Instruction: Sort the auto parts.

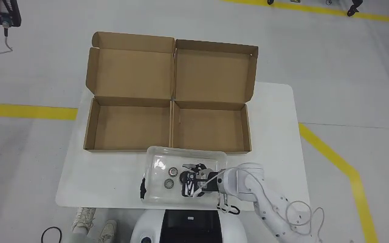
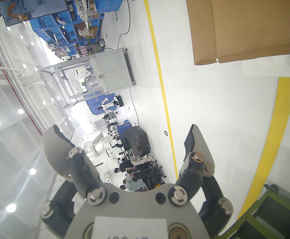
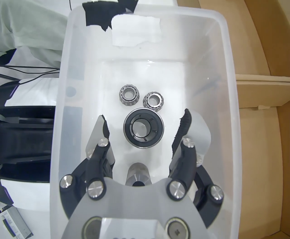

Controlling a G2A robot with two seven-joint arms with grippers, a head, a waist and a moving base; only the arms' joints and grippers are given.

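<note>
Top view: pale grey floor w/ yellow lines, white table (image 1: 273, 115) in the middle. Two open cardboard boxes sit side by side on the far half, left box (image 1: 127, 127) & right box (image 1: 209, 130), lids folded back. Clear tub (image 1: 182, 149) at the near edge, just in front of the boxes. Right arm comes in from the near right corner. Right claw (image 1: 193, 181) is down inside the tub over the parts. Two small rings (image 1: 172, 171) lie just left of it.

Left wrist view: workshop bkgd, w/ floor, yellow line (image 2: 162, 90) and shelving far off. Left claw (image 2: 123, 133) is spread wide, holding nothing, pointing out at the room. A box flap (image 2: 238, 29) shows beyond it; can't tell which box.

Right wrist view: tub's white bottom. Right claw is spread wide, one finger either side of the big ring (image 3: 143, 128), both apart from it. Big ring lies flat, black face w/ metal rim. The small rings lie flat just beyond it, next to each other. A metal plug (image 3: 137, 174) sits under the claw's palm, partly hidden. Black tape (image 3: 99, 13) & a white label (image 3: 136, 31) on the tub's end wall. Cardboard of a box runs just beside the tub's long wall.
</note>
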